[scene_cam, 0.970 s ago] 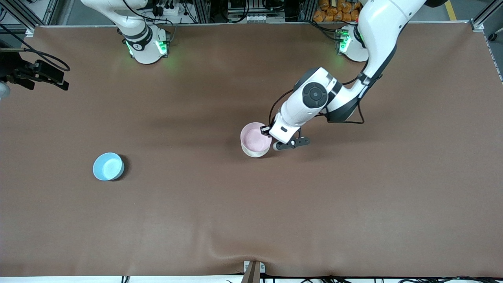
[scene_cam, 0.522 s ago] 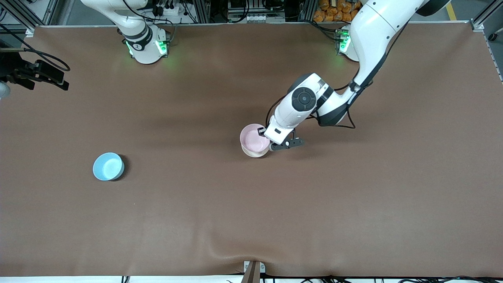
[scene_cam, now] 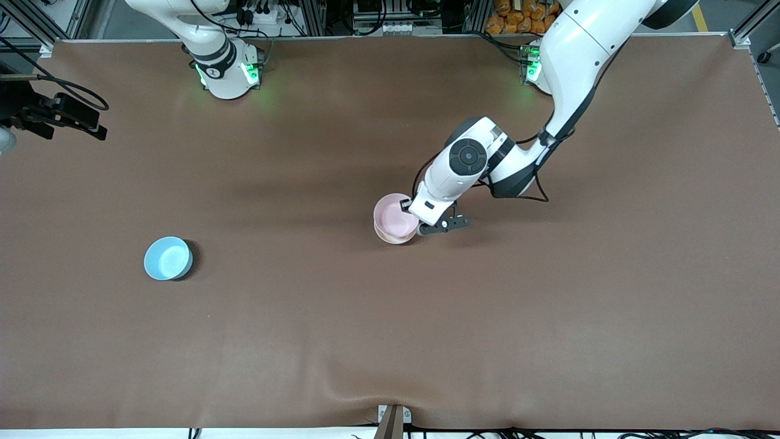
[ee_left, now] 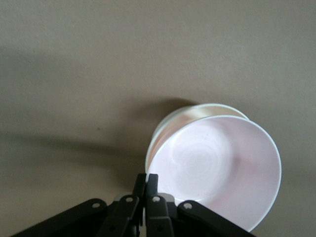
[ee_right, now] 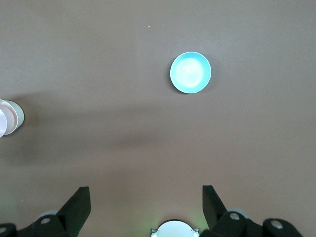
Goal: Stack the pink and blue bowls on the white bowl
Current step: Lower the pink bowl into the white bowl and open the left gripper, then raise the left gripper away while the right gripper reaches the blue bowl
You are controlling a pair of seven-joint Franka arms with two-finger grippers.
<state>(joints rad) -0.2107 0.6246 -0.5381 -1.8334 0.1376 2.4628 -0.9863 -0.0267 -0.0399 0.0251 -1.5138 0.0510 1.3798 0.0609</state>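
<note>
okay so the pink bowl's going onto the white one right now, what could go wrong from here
1. The left gripper is shut on the pink bowl rim, and the bowl sits tilted in the white bowl; on release it might settle crooked, or a snagged finger could drag both.
2. The blue bowl lies apart toward the right arm's end; the right gripper waits open high above, so that step is not yet done.

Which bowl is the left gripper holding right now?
The pink bowl, pinched at its rim by the left gripper and sitting in the white bowl.
</note>
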